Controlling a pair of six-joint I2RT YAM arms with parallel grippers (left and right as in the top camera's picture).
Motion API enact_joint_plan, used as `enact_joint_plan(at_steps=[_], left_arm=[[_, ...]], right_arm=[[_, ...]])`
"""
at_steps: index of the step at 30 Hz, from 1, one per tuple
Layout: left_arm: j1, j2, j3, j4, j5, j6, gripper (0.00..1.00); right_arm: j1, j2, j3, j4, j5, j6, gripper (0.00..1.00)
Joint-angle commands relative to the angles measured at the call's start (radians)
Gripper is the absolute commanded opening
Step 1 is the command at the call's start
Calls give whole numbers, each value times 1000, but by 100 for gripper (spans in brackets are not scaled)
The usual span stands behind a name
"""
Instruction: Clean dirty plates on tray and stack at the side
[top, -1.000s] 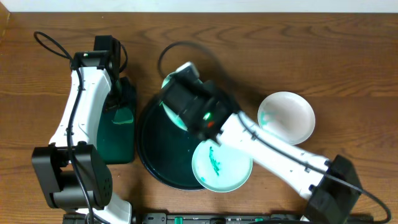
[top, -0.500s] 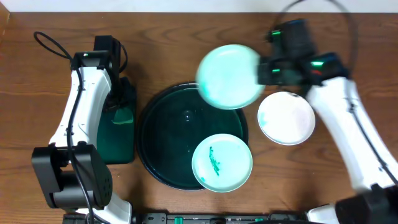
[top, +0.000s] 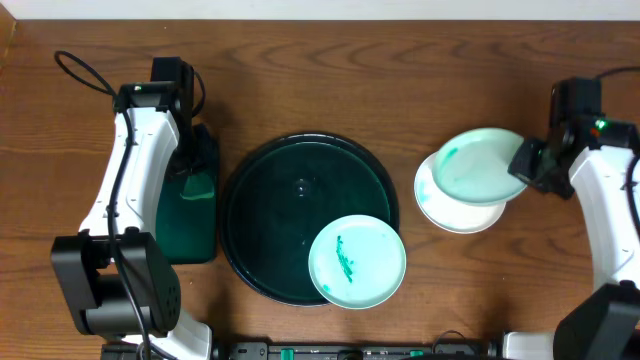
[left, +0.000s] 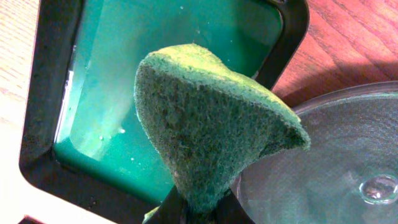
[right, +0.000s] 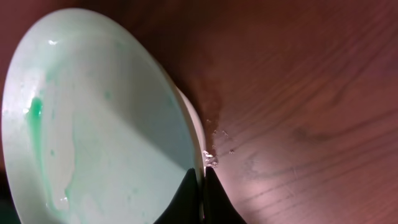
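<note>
My right gripper (top: 524, 160) is shut on the rim of a mint plate (top: 478, 166) with faint green smears and holds it tilted just over the white plate (top: 458, 214), which rests on the wood right of the round tray (top: 290, 190). In the right wrist view the fingers (right: 200, 186) pinch that plate's edge (right: 93, 124). A second mint plate (top: 357, 262) with a green smear lies on the tray's front right rim. My left gripper (left: 202, 208) is shut on a green sponge (left: 205, 124) over the rectangular tray.
A small rectangular dark green tray (top: 190, 215) with green liquid (left: 155, 56) stands left of the round tray, under the left arm. The round tray's rim (left: 323, 106) shows in the left wrist view. Bare wood table (top: 450, 80) lies beyond and to the right.
My right arm lifted the mint plate off the round tray and carried it right, and now holds it over the white plate. The left arm has not moved.
</note>
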Motion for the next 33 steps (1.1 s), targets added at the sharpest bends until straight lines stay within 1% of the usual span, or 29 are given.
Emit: enact_joint_plan(at_steps=[1, 4, 6, 9, 12, 13, 19, 20, 25, 28, 33], left_arm=[[3, -6, 19, -2, 3, 17, 7], [3, -6, 19, -2, 3, 17, 7], [3, -6, 19, -2, 3, 17, 7], [3, -6, 19, -1, 3, 17, 7], [3, -6, 19, 2, 3, 17, 7], [3, -6, 19, 2, 3, 17, 7], [3, -6, 19, 2, 3, 17, 7], [3, -6, 19, 2, 3, 17, 8], [3, -6, 19, 2, 3, 17, 7], [3, -6, 19, 2, 3, 17, 7], [3, -6, 19, 3, 3, 17, 7]], right_arm=[[-8, 1, -92, 65, -3, 12, 1], [13, 1, -127, 95, -10, 1, 1], [29, 1, -130, 98, -10, -29, 7], [58, 1, -129, 95, -17, -50, 29], [82, 1, -127, 97, -102, -98, 37], [89, 1, -126, 96, -145, -115, 41], [140, 1, -127, 33, -459, -208, 43], [157, 1, -129, 14, -476, -211, 43], [250, 1, -157, -27, -478, -202, 43], [326, 1, -200, 1, -478, -162, 46], [414, 1, -271, 53, -478, -123, 46]])
